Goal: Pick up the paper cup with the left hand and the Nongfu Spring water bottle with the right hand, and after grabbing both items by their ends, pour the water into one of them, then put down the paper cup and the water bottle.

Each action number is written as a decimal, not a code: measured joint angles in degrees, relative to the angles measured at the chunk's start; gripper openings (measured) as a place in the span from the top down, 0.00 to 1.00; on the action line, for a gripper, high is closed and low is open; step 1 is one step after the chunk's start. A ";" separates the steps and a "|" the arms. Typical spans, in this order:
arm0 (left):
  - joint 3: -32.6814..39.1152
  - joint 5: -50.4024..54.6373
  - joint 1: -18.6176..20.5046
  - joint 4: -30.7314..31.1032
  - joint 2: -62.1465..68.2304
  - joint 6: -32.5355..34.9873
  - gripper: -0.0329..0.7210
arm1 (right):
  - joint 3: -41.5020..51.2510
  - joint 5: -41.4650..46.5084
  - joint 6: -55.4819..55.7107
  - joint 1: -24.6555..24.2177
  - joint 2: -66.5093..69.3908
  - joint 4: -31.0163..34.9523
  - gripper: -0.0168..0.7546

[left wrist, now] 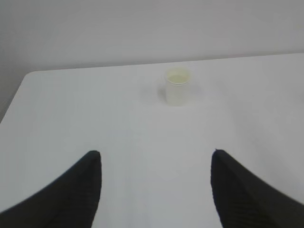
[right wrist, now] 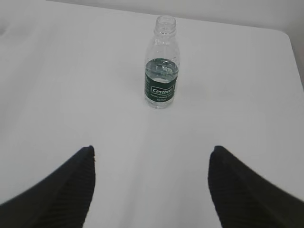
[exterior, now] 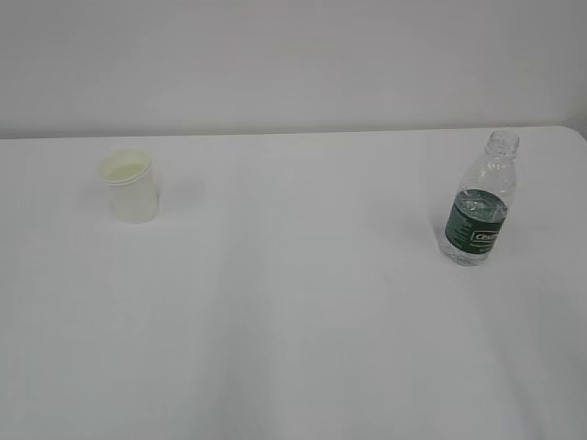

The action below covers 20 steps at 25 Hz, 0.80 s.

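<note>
The paper cup point(exterior: 130, 186) stands upright on the left of the white table point(exterior: 293, 321); the left wrist view shows the cup point(left wrist: 178, 87) far ahead, slightly right of centre. My left gripper point(left wrist: 156, 154) is open, nothing between its black fingers. The C'estbon water bottle point(exterior: 478, 206) stands upright and capless on the right, clear water reaching its dark green label. In the right wrist view the bottle point(right wrist: 161, 66) stands well ahead of my right gripper point(right wrist: 152, 149), which is open and empty. Neither arm appears in the exterior view.
A pale wall runs behind the table's far edge point(exterior: 293, 134). The table's left corner point(left wrist: 28, 75) and right corner point(right wrist: 285, 34) show in the wrist views. Bare white tabletop lies between cup and bottle.
</note>
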 joint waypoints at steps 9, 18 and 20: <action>1.70 0.41 0.00 -1.58 -1.15 1.75 0.28 | 4.76 1.18 -1.22 0.00 -6.61 1.36 0.26; 9.66 -0.33 0.00 -3.64 -1.15 2.47 0.32 | 4.95 2.95 -1.44 0.00 -11.44 1.36 0.26; 10.33 -0.63 0.00 -3.97 -1.15 2.47 0.32 | 4.95 3.21 -1.44 0.00 -11.65 1.61 0.26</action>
